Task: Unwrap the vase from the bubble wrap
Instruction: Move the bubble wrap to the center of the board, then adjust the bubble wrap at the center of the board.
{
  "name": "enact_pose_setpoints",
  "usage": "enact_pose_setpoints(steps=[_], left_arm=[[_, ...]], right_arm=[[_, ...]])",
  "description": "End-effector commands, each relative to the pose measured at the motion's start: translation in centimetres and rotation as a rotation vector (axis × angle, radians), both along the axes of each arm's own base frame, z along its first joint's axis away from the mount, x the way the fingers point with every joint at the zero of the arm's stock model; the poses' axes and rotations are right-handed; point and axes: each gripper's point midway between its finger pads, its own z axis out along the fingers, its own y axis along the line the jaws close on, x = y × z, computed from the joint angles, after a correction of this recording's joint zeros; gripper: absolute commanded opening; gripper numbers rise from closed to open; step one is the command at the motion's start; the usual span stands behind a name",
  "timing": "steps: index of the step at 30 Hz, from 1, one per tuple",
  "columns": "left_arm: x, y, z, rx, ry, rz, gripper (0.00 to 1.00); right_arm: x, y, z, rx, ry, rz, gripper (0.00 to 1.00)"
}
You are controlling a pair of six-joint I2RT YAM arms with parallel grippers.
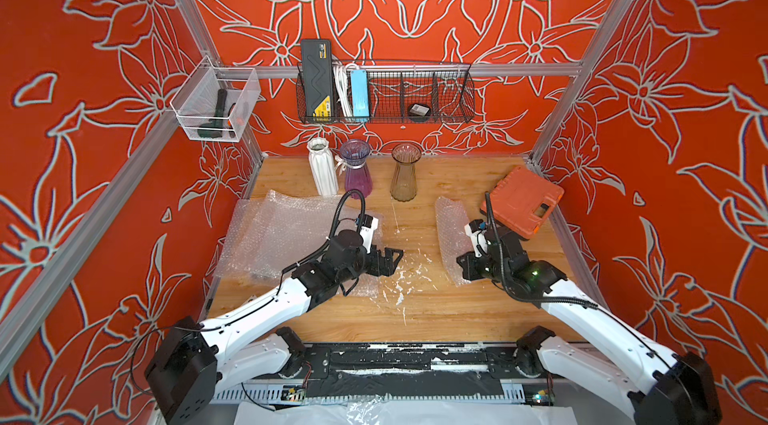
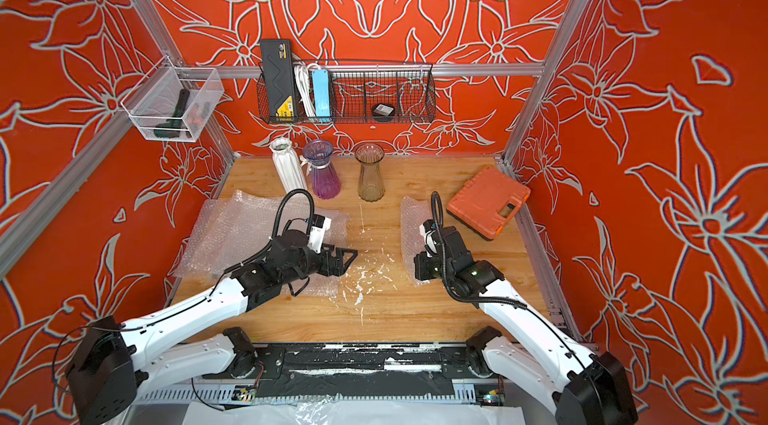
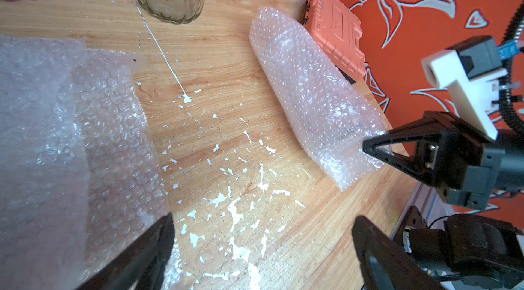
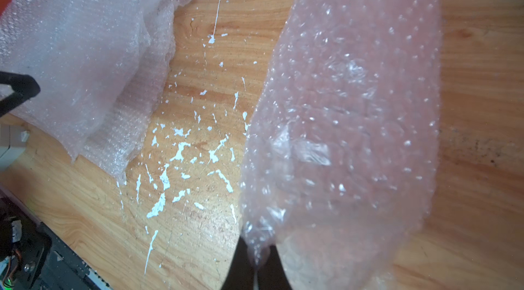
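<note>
**Bubble-wrap roll** (image 1: 451,232) (image 3: 312,95): clear, bubbled plastic lying as a long flattened tube on the wooden table (image 1: 415,310). It sits just beside the orange case (image 1: 521,200), on the case's mid-table side. Cannot tell whether the 2 touch. Nothing solid can be made out through the plastic, so its contents cannot be told.

**Right gripper** (image 4: 256,249): jaws closed, pinching the roll's near end. The right wrist view shows plastic bunched between the 2 fingers.

**Left gripper** (image 1: 395,259): jaws spread wide, nothing between them. It hangs over table marked with white flecks (image 1: 399,277), farther from the case than the roll is, at the edge of the flat bubble wrap sheets (image 1: 282,227). The sheets are overlapping layers spread flat, well apart from the case.

**Vases**: 3 upright in a row at the back wall, all unwrapped.
- Amber glass vase (image 1: 405,173), nearest the case.
- Purple vase (image 1: 356,169), with a white ribbon at its neck.
- White ribbed vase (image 1: 322,167), farthest from the case.

**Writing**:
- The case lid has a moulded panel in the left wrist view; unreadable.
- The wire basket (image 1: 449,90) on the back wall holds a black box (image 1: 318,78) with a yellow label, print too small to read.
- Also in the basket are a blue power strip (image 1: 359,94) and a round black item (image 1: 418,110) with a pale label, illegible.
- A clear bin (image 1: 216,103), farthest from the case, holds a dark green tool.
</note>
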Motion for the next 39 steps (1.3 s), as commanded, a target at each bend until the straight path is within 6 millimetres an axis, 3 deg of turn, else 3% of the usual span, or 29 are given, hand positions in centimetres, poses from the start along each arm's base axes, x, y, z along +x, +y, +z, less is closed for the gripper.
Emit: enact_pose_setpoints(steps=[1, 5, 9, 11, 15, 22, 28, 31, 34, 39], left_arm=[[-0.1, -0.2, 0.6, -0.03, 0.002, -0.006, 0.95], [-0.1, -0.3, 0.4, -0.036, 0.015, -0.005, 0.95], [-0.1, -0.6, 0.7, -0.034, 0.038, -0.013, 0.95], [-0.1, -1.0, 1.0, -0.046, 0.047, -0.024, 0.95], [0.0, -2.5, 1.0, -0.052, 0.067, -0.04, 0.95], [0.7, -7.9, 0.7, -0.051, 0.112, -0.079, 0.95], [1.5, -12.8, 1.0, -0.108, 0.144, -0.14, 0.94], [1.9, -14.5, 0.8, -0.099, 0.155, -0.157, 0.94], [2.2, -14.2, 0.9, -0.099, 0.144, -0.137, 0.94], [2.5, -11.3, 0.4, -0.051, 0.127, -0.077, 0.94]], right_arm=[[-0.8, 0.3, -0.2, -0.002, 0.002, -0.022, 0.05], [-1.6, 1.2, -1.0, -0.029, 0.018, 0.034, 0.16], [-1.7, 1.7, 0.8, -0.002, -0.032, 0.063, 0.53], [-1.6, 1.2, 1.6, -0.029, -0.058, 0.065, 0.64], [-1.2, -1.2, 3.1, -0.12, -0.131, 0.02, 0.76], [0.1, -3.3, 5.0, -0.072, -0.124, -0.108, 0.86], [3.8, -4.7, 6.3, 0.027, -0.085, -0.142, 0.89], [5.3, -4.6, 5.5, 0.067, -0.047, -0.144, 0.89], [6.3, -3.6, 3.9, 0.151, 0.011, -0.117, 0.87], [6.5, -2.9, 1.3, 0.142, 0.077, -0.074, 0.86]])
